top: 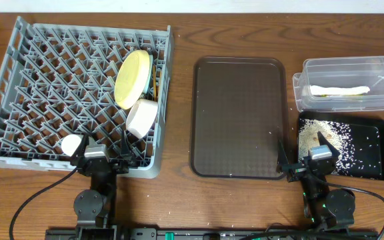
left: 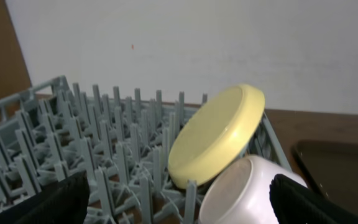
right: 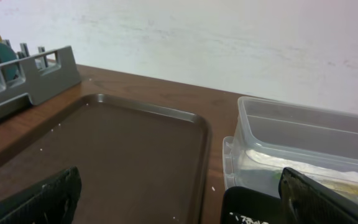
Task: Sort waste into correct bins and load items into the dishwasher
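Observation:
The grey dishwasher rack (top: 45, 80) fills the left of the table. A yellow plate (top: 133, 79) leans on edge among its pegs, with a white bowl (top: 141, 115) on its side just in front. A small white cup (top: 72, 143) lies by the rack's near wall. My left gripper (top: 104, 152) hovers open at that near wall; its wrist view shows the plate (left: 216, 137) and bowl (left: 247, 190) ahead, nothing between the fingers. The clear tub (top: 379, 67) holds a long white paper piece (top: 339, 90). Rice scraps (top: 322, 137) lie in the black tray (top: 372, 170). My right gripper (top: 304, 159) is open and empty at that tray's near left corner.
A large dark brown serving tray (top: 239, 117) lies between the rack and the bins, seen also in the right wrist view (right: 123, 149) beside the tub (right: 303, 124). A few rice grains dot the wooden table (top: 179, 200) near the tray.

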`<state>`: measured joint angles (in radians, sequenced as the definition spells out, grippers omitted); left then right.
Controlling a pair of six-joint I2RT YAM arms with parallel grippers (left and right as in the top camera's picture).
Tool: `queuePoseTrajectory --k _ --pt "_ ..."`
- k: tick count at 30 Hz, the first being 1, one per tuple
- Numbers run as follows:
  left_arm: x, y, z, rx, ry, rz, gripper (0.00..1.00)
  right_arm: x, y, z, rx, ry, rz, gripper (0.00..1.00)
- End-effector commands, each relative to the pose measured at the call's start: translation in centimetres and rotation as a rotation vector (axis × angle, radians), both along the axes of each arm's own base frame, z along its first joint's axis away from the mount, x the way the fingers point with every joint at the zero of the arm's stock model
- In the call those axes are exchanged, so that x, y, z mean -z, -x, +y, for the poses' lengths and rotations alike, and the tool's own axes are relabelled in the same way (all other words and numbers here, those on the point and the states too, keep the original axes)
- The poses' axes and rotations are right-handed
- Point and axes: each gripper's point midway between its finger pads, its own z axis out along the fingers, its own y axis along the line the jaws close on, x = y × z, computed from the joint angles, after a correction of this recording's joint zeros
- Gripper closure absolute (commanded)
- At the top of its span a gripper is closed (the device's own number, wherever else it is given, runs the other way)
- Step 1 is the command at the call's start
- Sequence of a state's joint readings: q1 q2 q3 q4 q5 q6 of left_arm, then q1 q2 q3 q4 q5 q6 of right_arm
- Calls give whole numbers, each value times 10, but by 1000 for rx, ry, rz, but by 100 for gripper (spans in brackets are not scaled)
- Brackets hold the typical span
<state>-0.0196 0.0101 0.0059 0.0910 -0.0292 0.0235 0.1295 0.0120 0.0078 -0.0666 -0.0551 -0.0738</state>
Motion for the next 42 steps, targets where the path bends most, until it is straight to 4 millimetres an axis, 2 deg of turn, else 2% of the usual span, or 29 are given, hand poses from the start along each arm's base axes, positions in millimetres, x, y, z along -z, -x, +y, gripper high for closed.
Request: queuePoseTrajectory --k 1,5,10,42 --pt "-1 1 4 -23 -2 -7 6 1 0 -3 12 10 -1 1" --pt "9 1 4 -22 -3 35 6 1 0 -3 12 10 -1 1" --pt "39 4 4 -20 -6 156 6 1 0 -3 11 10 -1 1" --pt "39 3 4 -18 -5 158 6 1 0 -3 12 10 -1 1"
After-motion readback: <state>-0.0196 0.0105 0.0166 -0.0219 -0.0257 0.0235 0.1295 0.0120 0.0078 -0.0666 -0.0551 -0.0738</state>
